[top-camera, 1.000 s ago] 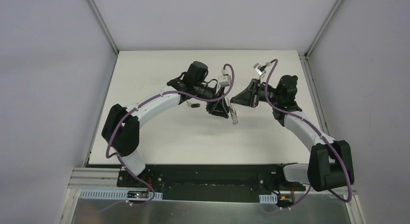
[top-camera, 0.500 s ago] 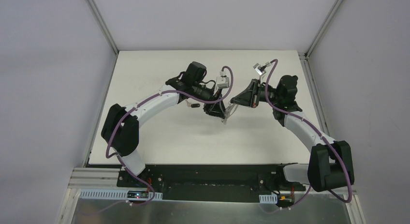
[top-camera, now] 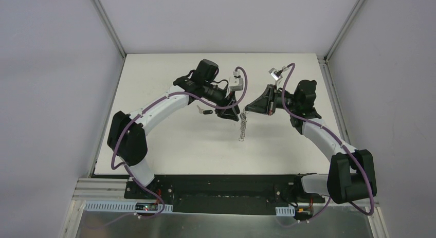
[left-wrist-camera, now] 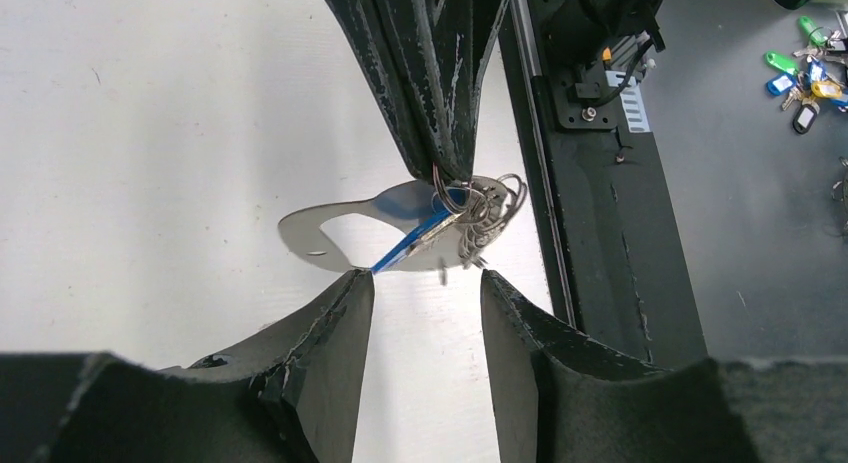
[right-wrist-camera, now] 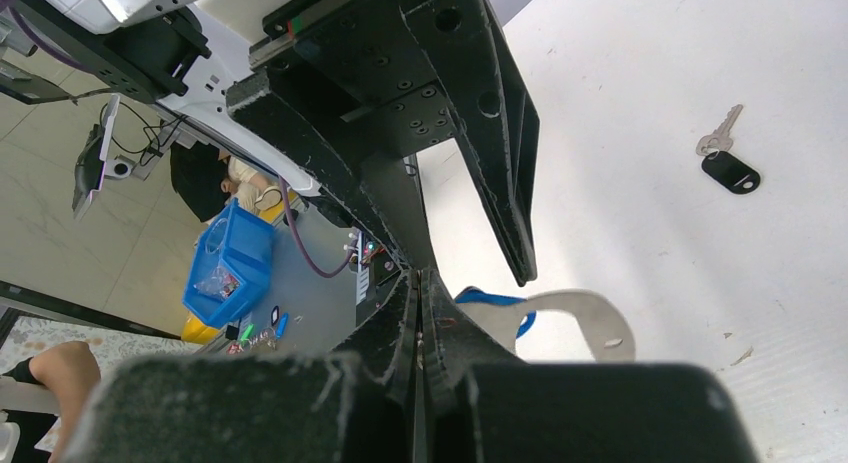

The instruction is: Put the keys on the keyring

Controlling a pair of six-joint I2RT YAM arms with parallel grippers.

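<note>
As the jaws of my right gripper (left-wrist-camera: 450, 171) clench the keyring (left-wrist-camera: 320, 233) above the counter (left-wrist-camera: 150, 133), the blue-tagged key (left-wrist-camera: 410, 245) apparently already clipped on, I reckon we're halfway: my left gripper (left-wrist-camera: 425, 293) has its jaws released and empty, and the black-headed key (right-wrist-camera: 730, 170) lies loose on the counter.

A white tabletop (top-camera: 169, 145) lies between pale grey walls (top-camera: 51, 94). On the floor (left-wrist-camera: 760, 233) stands a blue plastic bin (right-wrist-camera: 230, 265); elsewhere green, blue and yellow key tags (left-wrist-camera: 805, 71) lie clustered.
</note>
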